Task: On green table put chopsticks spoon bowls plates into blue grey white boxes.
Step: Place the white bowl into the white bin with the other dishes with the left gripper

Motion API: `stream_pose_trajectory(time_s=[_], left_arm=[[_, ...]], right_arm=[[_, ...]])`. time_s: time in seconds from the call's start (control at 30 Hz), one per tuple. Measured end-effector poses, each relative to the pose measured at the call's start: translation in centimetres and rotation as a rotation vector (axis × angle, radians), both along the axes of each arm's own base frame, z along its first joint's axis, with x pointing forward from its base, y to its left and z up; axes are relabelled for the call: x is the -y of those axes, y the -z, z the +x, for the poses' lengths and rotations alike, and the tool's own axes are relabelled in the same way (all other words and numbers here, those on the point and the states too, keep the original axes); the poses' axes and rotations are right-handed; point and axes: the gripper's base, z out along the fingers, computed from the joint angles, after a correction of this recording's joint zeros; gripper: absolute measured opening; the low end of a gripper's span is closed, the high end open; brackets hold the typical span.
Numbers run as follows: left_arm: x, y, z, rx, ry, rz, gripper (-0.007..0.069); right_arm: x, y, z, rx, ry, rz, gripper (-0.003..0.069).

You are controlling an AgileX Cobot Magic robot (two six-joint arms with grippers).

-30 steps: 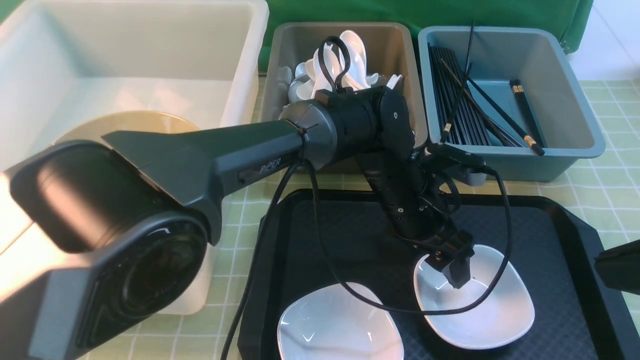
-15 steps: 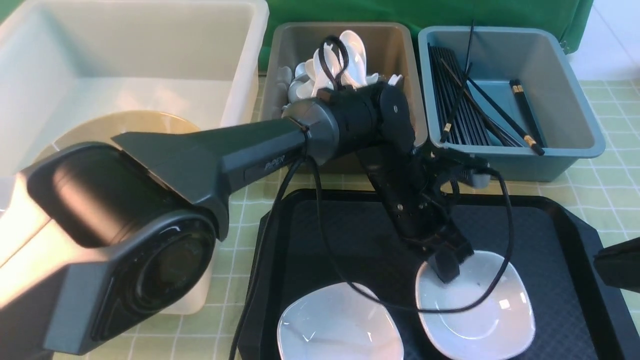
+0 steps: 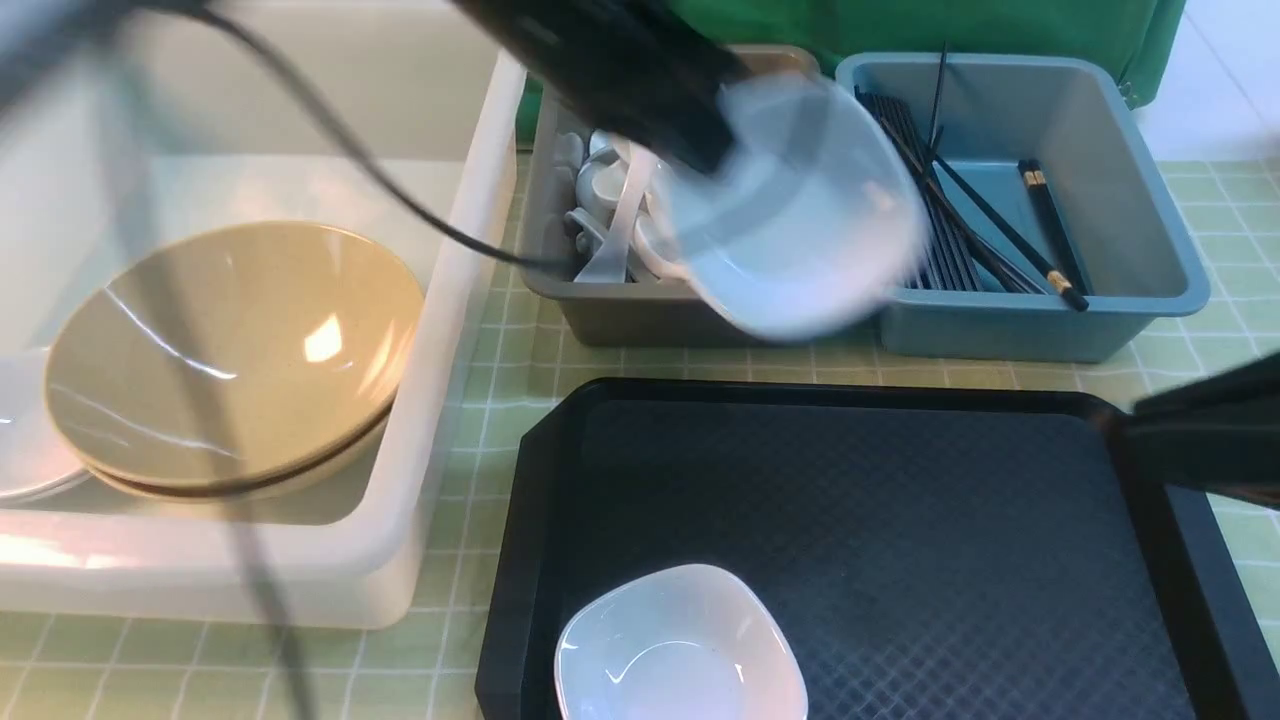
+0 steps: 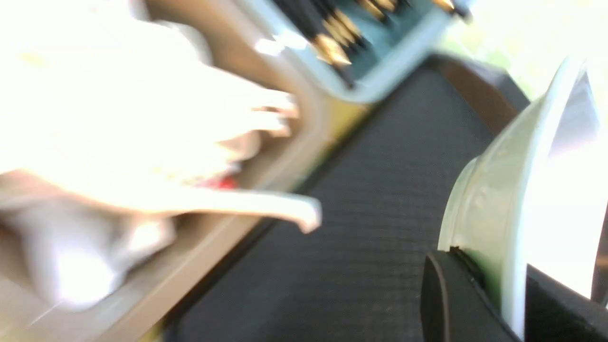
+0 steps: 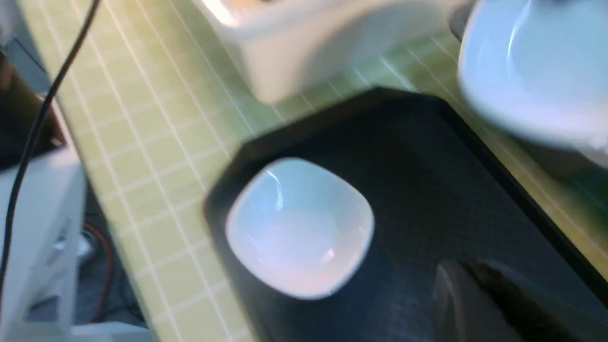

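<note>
One plate (image 3: 800, 220) hung tilted above the near rims of the grey box (image 3: 620, 320) and blue box (image 3: 1040, 335), its edge clenched in our left gripper (image 4: 503, 304). We judged it best carried leftward and lowered gently into the white box (image 3: 200, 585) beside the bowls (image 3: 230, 340); our right gripper (image 3: 1150, 430) sat closed.

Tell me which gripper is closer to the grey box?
Left. The left gripper holds a white plate above the grey box; the right gripper sits off by the black tray's right edge.
</note>
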Motion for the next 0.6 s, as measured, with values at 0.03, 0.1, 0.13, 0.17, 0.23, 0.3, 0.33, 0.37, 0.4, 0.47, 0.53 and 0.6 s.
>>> stream_pose_trajectory(time_s=[0.03,0.1,0.13,0.17,0.23,0.3,0.33,0.37,0.4,0.47,0.53,0.6], left_arm=[[-2.4,-1.1,-0.5,0.015,-0.055,-0.006,0.0015],[-7.5,-2.7,-1.9,0.042,-0.177,-0.009,0.0015],[-9.7,-3.5,-2.8,0.062,-0.230,-0.007,0.0015],[-12.4,-3.9,-3.7,0.069,-0.303,-0.003,0.0015],[-17.9,-3.8,-5.7,0.062,-0.478,0.008,0.0015],[-21.0,-3.4,-7.3,0.047,-0.587,0.016,0.0015],[-23.9,-2.7,-8.6,0.029,-0.702,0.017,0.0015],[-25.8,-2.1,-9.5,0.022,-0.790,0.013,0.0015],[-26.2,-1.9,-9.6,0.024,-0.813,0.009,0.0015],[-29.2,-0.7,-10.8,0.019,-0.979,-0.016,0.0015],[-31.6,1.0,-11.7,-0.001,-1.138,-0.059,0.0015],[-32.2,1.9,-12.0,-0.017,-1.185,-0.069,0.0015]], right_arm=[[-0.3,0.0,0.3,-0.003,-0.019,0.013,0.0038],[-0.8,-0.1,0.8,-0.003,-0.060,0.045,0.0039],[-1.1,-0.1,1.0,-0.001,-0.084,0.067,0.0041],[-1.4,-0.2,1.2,-0.002,-0.105,0.093,0.0041],[-2.1,-0.4,1.7,0.013,-0.167,0.117,0.0044],[-3.0,-0.6,2.2,0.017,-0.220,0.120,0.0047],[-3.8,-0.8,2.4,0.020,-0.265,0.118,0.0047],[-4.4,-0.9,2.5,0.021,-0.296,0.117,0.0047],[-4.7,-1.1,2.4,0.025,-0.313,0.117,0.0047],[-6.5,-1.4,2.3,0.033,-0.398,0.111,0.0049],[-8.9,-1.3,1.9,0.037,-0.485,0.067,0.0053],[-9.7,-1.1,1.8,0.037,-0.499,0.034,0.0055]])
